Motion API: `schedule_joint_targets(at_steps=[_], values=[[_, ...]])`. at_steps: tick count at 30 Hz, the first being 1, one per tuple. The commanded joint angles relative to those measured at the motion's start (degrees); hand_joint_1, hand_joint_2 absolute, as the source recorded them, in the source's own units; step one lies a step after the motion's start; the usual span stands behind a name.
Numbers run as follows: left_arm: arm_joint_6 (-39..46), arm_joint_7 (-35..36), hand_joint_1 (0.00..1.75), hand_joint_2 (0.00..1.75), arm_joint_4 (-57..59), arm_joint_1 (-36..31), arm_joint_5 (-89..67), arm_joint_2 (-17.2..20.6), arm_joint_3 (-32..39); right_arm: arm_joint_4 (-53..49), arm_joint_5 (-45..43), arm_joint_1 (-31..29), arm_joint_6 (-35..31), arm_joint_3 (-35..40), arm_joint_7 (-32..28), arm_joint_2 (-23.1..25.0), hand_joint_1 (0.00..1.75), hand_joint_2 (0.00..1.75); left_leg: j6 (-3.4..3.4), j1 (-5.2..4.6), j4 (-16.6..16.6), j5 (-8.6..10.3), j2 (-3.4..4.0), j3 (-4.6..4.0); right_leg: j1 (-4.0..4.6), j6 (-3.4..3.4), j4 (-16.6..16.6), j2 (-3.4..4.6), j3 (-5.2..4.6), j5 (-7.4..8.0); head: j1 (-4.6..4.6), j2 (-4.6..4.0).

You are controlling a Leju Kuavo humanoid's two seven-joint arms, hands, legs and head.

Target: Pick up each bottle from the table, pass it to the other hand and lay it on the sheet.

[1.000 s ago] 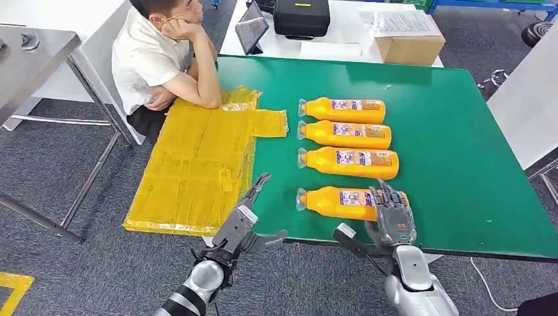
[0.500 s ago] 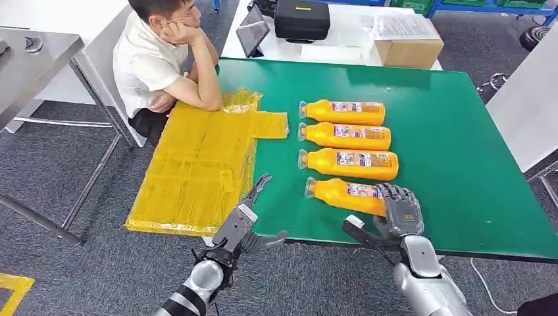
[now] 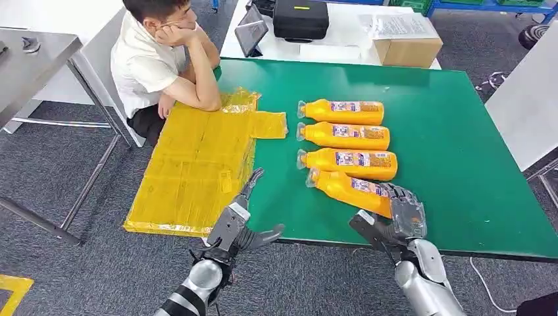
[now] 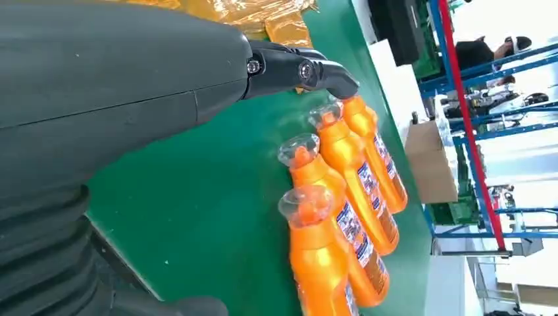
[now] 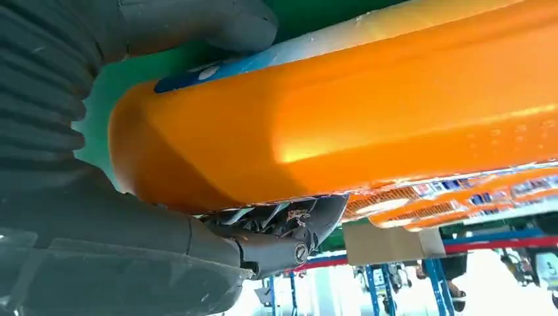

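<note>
Several orange bottles lie side by side on the green table [image 3: 460, 164]. My right hand [image 3: 403, 217] grips the nearest bottle [image 3: 349, 189] by its base, and the bottle is tilted with its cap end toward the others; close up the held bottle [image 5: 342, 112] sits between thumb and fingers. Three more bottles [image 3: 342, 135] lie beyond it, also seen from the left wrist as bottles [image 4: 335, 191]. My left hand [image 3: 240, 217] hovers open at the table's near edge, beside the yellow sheet [image 3: 197, 164], its fingers [image 4: 296, 69] spread.
A person [image 3: 161, 59] sits leaning an elbow on the sheet's far end. A black case [image 3: 301, 18], a tablet [image 3: 251, 34] and a cardboard box [image 3: 408, 45] stand on the white table behind. A metal table [image 3: 33, 59] is at left.
My right hand has turned the nearest bottle, swinging its cap end toward the other bottles. The left hand has barely moved.
</note>
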Motion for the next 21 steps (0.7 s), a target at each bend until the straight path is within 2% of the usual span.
schedule_joint_targets(at_steps=[1, 7, 9, 10, 12, 16, 18, 21], values=[[0.2, -0.8, 0.00, 1.75, 1.1, 0.5, 1.2, 0.2, 0.8, -1.7, -2.4, 3.3, 0.2, -1.6, -1.8, 2.5, 1.75, 1.75, -0.12, 0.07, -0.1, -0.01, -0.05, 0.02, 0.07, -0.12, -0.1, -0.03, 0.04, -0.02, 0.00, 0.00], [3.4, -3.7, 0.00, 1.75, -2.1, 4.9, 8.9, -0.8, 5.4, -14.9, -11.8, 9.1, 0.2, -2.0, -8.2, 5.7, 1.75, 1.75, -0.12, 0.07, 0.0, -0.06, 0.01, -0.02, 0.06, -0.13, 0.0, 0.03, 0.00, -0.06, 0.02, 0.00], [0.4, -3.7, 0.00, 1.75, -1.0, 5.6, 13.6, 0.2, 5.9, -19.0, -12.5, 10.7, 0.4, -0.6, -8.0, 6.3, 1.75, 1.75, -0.15, 0.06, -0.1, -0.09, 0.11, -0.01, 0.06, -0.16, 0.0, 0.13, 0.00, -0.07, 0.00, 0.00], [-5.8, 0.0, 0.00, 1.75, -0.1, 6.3, 20.3, 0.1, 7.2, -20.9, -13.7, 11.2, -0.5, 0.2, -8.8, 6.7, 1.75, 1.75, -0.12, 0.05, -0.1, -0.06, 0.11, -0.09, 0.04, -0.12, 0.0, 0.12, -0.06, -0.04, 0.00, 0.00], [-10.2, 0.6, 0.00, 1.75, 2.3, 6.6, 24.5, 0.9, 6.6, -21.9, -14.7, 10.8, -0.7, 1.8, -9.3, 6.9, 1.71, 1.75, -0.13, 0.05, -0.1, -0.08, 0.16, -0.12, 0.04, -0.12, 0.0, 0.17, -0.12, -0.05, 0.00, 0.00], [-11.4, 0.7, 0.00, 1.75, 2.9, 6.5, 25.6, 0.7, 6.3, -21.8, -15.3, 10.4, -0.9, 1.9, -9.7, 6.9, 1.69, 1.75, -0.16, 0.04, 0.0, -0.10, 0.16, -0.40, 0.03, -0.13, 0.1, 0.17, -0.42, -0.06, -0.02, 0.00], [-16.1, 2.4, 0.00, 1.75, 5.4, 5.8, 30.4, 0.9, 6.4, -21.8, -16.5, 9.5, -1.2, 3.0, -11.6, 7.2, 1.66, 1.75, -0.16, 0.04, -0.1, -0.08, 0.12, -0.51, 0.03, -0.13, 0.0, 0.13, -0.51, -0.07, 0.00, 0.00], [-16.3, 2.2, 0.00, 1.75, 5.9, 5.7, 30.6, 1.0, 6.4, -21.9, -16.5, 9.2, -1.0, 3.3, -11.5, 7.4, 1.66, 1.75, -0.08, -0.02, -0.1, -0.02, 0.10, -0.66, -0.04, -0.08, 0.1, 0.10, -0.62, -0.05, 0.02, 0.00]])
